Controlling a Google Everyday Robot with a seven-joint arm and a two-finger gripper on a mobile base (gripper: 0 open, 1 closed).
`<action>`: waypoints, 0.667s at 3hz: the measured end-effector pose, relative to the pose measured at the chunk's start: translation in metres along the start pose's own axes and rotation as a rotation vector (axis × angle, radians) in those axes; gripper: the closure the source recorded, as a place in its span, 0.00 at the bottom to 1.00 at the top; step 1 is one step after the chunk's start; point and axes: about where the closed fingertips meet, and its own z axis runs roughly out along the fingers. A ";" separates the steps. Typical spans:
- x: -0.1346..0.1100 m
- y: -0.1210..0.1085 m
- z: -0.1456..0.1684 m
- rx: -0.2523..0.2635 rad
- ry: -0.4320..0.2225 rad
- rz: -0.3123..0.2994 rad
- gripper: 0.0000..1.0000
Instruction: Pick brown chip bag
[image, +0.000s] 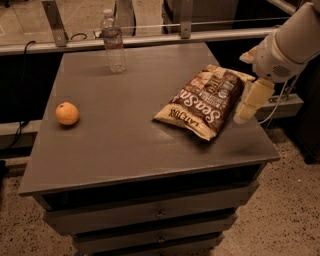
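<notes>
We hold the gripper (244, 86) over the worktop (125, 150), fingers spread and empty, with the flat brown chip bag (205, 100) just beside them, likely for an edge pinch.

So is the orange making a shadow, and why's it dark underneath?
Camera view: light comes from above; the orange casts a small shadow on the table, the drawers below are dim, the pale pincer hangs beside the brown chip bag.
</notes>
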 end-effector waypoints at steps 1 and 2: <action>-0.004 -0.028 0.034 0.002 -0.081 0.034 0.00; -0.014 -0.051 0.059 0.004 -0.153 0.065 0.00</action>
